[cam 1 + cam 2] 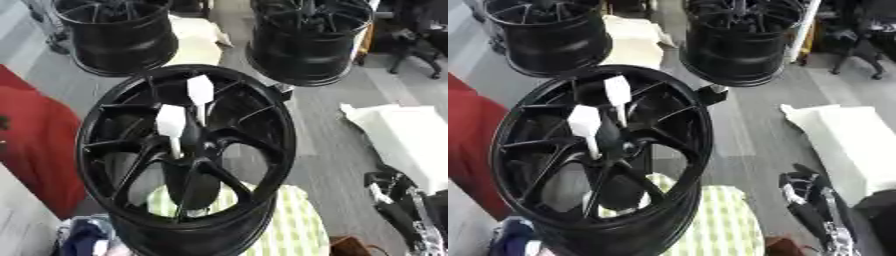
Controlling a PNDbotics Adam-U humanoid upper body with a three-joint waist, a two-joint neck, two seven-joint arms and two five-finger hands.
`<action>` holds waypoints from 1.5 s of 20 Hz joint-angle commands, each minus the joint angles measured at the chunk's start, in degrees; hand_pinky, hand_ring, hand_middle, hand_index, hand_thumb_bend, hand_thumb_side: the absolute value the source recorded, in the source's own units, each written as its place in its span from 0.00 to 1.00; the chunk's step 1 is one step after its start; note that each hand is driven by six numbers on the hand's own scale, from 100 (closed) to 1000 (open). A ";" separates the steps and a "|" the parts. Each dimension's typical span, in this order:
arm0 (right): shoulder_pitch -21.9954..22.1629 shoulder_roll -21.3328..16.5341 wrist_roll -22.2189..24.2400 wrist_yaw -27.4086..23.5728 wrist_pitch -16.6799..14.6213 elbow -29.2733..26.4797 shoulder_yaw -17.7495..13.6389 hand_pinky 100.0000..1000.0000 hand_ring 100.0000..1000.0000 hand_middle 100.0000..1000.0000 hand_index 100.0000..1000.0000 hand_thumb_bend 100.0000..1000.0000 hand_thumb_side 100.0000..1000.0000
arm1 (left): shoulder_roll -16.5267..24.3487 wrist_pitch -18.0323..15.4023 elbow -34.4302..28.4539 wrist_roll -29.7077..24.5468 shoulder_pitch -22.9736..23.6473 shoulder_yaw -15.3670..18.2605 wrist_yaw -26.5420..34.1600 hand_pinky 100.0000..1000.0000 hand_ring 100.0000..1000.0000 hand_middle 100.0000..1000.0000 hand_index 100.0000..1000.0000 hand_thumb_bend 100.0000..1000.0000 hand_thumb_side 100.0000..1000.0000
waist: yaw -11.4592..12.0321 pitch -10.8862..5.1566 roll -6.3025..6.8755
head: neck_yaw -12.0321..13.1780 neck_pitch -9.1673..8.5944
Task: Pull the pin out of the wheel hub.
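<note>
At the far left lies a red cloth, and below it, at the lower left corner, a blue and white bundle. In the middle stands the black wheel hub, its open face turned up toward the camera, resting on a surface with a green and white checked cover. 2 white pins stick up from the centre of the hub, each with a wide flat top and a thin stem; the second pin stands just behind the first. No hand touches them. Behind the hub, on the grey floor, stand 2 more black wheels, one at upper left and one at upper right. At the right lies a white block. In the lower right corner the right hand shows, black with silver parts, well apart from the hub; its fingers are open.
</note>
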 commanded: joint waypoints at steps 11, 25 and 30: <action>-1.71 0.18 0.26 -1.05 0.25 -0.89 0.30 0.65 0.63 0.64 0.81 0.13 0.39 | -25.20 19.35 -29.28 22.88 7.02 10.14 11.67 0.65 0.69 0.67 0.86 0.01 0.51 | -0.15 1.14 -0.86 | 0.67 -0.14; -1.70 0.57 0.48 -1.16 0.04 -1.04 0.59 0.65 0.64 0.64 0.81 0.13 0.39 | -30.85 27.44 -36.42 28.21 10.08 8.61 10.52 0.63 0.66 0.64 0.85 0.00 0.50 | -0.21 1.23 -0.71 | 0.36 -0.14; -1.62 0.61 0.42 -1.12 0.03 -1.05 0.54 0.65 0.64 0.64 0.81 0.13 0.39 | -31.05 27.63 -36.76 28.02 10.32 8.35 10.44 0.63 0.66 0.64 0.85 0.00 0.50 | -0.28 1.08 -0.71 | 0.42 -0.14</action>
